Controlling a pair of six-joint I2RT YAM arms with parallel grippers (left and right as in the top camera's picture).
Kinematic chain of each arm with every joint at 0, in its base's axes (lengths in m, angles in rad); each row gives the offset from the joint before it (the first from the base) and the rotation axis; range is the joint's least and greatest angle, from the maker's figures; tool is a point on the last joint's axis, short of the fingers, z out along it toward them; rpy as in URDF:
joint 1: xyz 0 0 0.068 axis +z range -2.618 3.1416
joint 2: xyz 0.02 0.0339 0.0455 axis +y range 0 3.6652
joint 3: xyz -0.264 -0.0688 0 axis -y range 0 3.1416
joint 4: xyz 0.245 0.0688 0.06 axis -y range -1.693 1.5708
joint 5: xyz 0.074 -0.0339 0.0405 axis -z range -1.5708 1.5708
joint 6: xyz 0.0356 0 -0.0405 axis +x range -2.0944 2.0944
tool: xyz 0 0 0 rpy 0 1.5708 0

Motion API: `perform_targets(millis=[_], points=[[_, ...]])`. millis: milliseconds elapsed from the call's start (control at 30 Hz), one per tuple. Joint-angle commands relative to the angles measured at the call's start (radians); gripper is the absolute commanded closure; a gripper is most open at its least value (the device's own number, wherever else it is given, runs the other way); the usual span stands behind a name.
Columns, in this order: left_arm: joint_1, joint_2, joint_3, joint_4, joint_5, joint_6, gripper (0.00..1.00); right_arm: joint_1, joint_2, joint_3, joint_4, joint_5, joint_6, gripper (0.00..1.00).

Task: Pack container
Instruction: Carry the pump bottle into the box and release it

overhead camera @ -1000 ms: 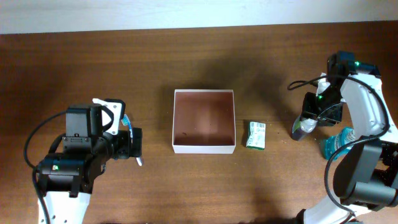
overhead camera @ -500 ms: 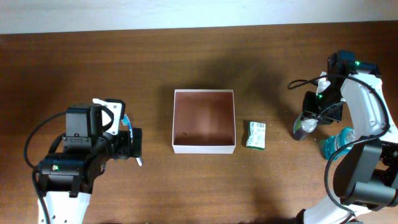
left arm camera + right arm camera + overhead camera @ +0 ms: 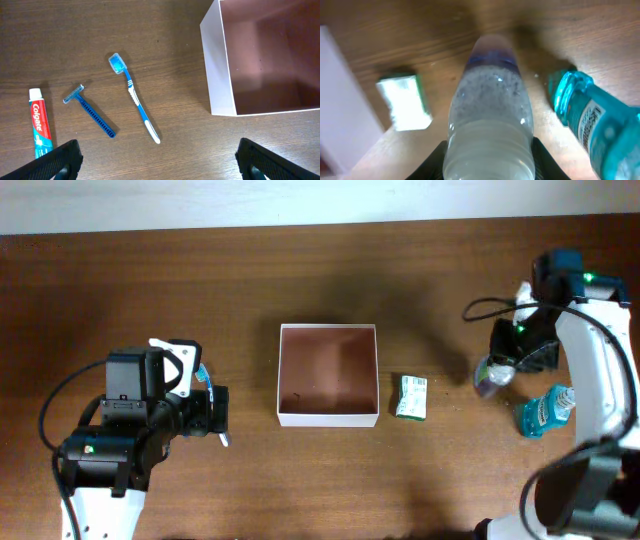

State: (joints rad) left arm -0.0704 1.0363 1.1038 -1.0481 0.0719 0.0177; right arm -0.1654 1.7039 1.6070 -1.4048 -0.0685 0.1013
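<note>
Since the right end effector (image 3: pixel 497 370) is closed narrow on the body of a clear bottle (image 3: pixel 490 95), the step in hand looks to be carrying that bottle across to the container (image 3: pixel 327 419), which sits at the middle of the tabletop (image 3: pixel 150 280), well apart from the grip and with nothing visible inside it. A small green-and-white packet (image 3: pixel 411 397) lies between bottle and container, just beside the container's right wall, so the carry should ride high enough to pass over it and then over the white rim. The bottle is smooth and round, and it seems likely to twist or slide in the jaws, so a slow, level sweep suits it better than a quick swing. A teal bottle (image 3: pixel 545 410) lies just beside the grasp, so leaving straight upward before turning left would avoid nudging it. It would be best to lower the bottle along one wall, which leaves room for the rest, and to let go only once it rests on the floor. The left end effector (image 3: pixel 218 418) hangs wide open and holds nothing, left of the container and above a toothbrush (image 3: pixel 135 102), a razor (image 3: pixel 90 111) and a toothpaste tube (image 3: pixel 40 125). It should keep clear until the drop is made.
</note>
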Motion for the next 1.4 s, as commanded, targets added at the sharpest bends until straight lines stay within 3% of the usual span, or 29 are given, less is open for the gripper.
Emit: perform_targets(millis=[0,233,400,600,1033,1367], points=[[0.005,-0.003,0.024,-0.002,0.011,-0.006,0.01,0.12,-0.099,0.158,-0.072,-0.002,0.001,0.96],[0.005,-0.003,0.024,-0.002,0.011,-0.006,0.01,0.461,-0.1,0.447,-0.162,0.013,0.104,0.96],[0.005,-0.003,0.024,-0.005,0.011,-0.006,0.01,0.651,-0.048,0.484,-0.097,0.054,0.203,0.96],[0.005,-0.003,0.024,-0.005,0.011,-0.006,0.01,0.782,0.158,0.53,-0.03,0.05,0.307,0.96],[0.005,-0.003,0.024,-0.004,0.011,-0.006,0.01,0.8,0.455,0.589,-0.002,0.008,0.353,0.96],[0.005,-0.003,0.024,-0.005,0.011,-0.006,0.01,0.801,0.515,0.589,0.087,0.01,0.414,0.96]])
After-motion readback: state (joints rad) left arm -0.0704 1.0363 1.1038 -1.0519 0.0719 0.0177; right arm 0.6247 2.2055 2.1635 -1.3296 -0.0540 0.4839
